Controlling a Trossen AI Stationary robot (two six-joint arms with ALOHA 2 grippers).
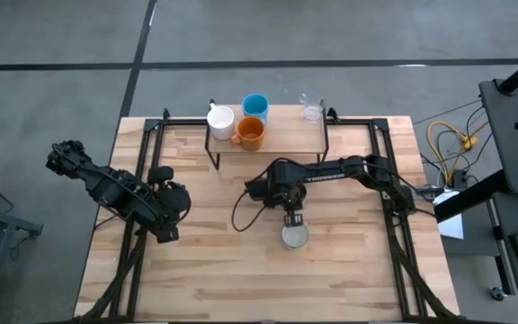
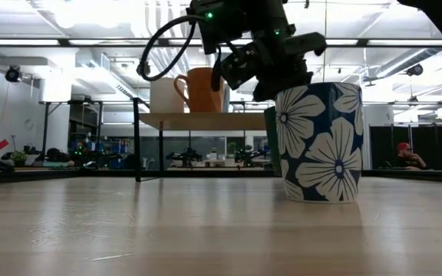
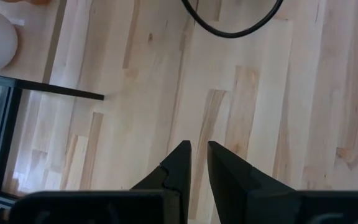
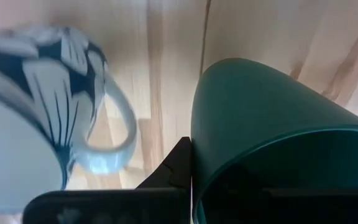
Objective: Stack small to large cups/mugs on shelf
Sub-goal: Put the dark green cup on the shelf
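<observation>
The left gripper (image 1: 167, 232) hangs over the table (image 1: 205, 270) well left of the shelf (image 1: 277, 144) and nearer the front; its fingers (image 3: 182, 165) stand almost together with only a thin slit between them, and they hold nothing.

On the shelf, from left to right, stand the white mug (image 1: 220, 119), the orange mug (image 1: 250, 134) just in front of the light blue mug (image 1: 255, 106), and, near the shelf's right far corner, the clear glass (image 1: 311, 110). In the low view the white mug (image 2: 164, 95) and the orange mug (image 2: 200, 90) show side by side on the board.

In front of the shelf, near its middle, the right gripper (image 1: 291, 219) is clamped on the rim of the dark green cup (image 4: 272, 130), one finger (image 4: 178, 167) outside the wall and the other hidden inside the cup. Just beside it, on the side away from the shelf, the flowered mug with greyish inside (image 1: 296, 237) stands upright on the table; from the low view its outside is dark blue with large white flowers (image 2: 321, 142), and the green cup (image 2: 272, 146) shows as a narrow strip behind its left edge. Whether the two cups touch cannot be told.
</observation>
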